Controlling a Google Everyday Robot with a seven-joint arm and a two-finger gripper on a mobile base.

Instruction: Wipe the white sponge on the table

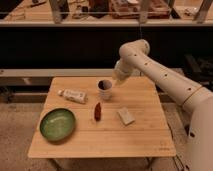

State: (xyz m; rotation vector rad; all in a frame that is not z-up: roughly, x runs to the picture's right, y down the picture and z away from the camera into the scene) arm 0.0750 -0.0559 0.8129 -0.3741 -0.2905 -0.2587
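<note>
The gripper (117, 80) hangs just to the right of the cup (104, 90), above the desk (145, 137). Whether it is open or closed, I cannot tell. The white sponge (126, 116) lies flat on the desk, in front of the cup and a little to its right, apart from the gripper.

The gripper (115, 81) is held at upper centre, beside the pale dark-mouthed cup (104, 90). The flat off-white sponge (126, 116) is flanked on its left by a slim red object (98, 111); the light wooden table (147, 131) is seen bare to its right.
</note>
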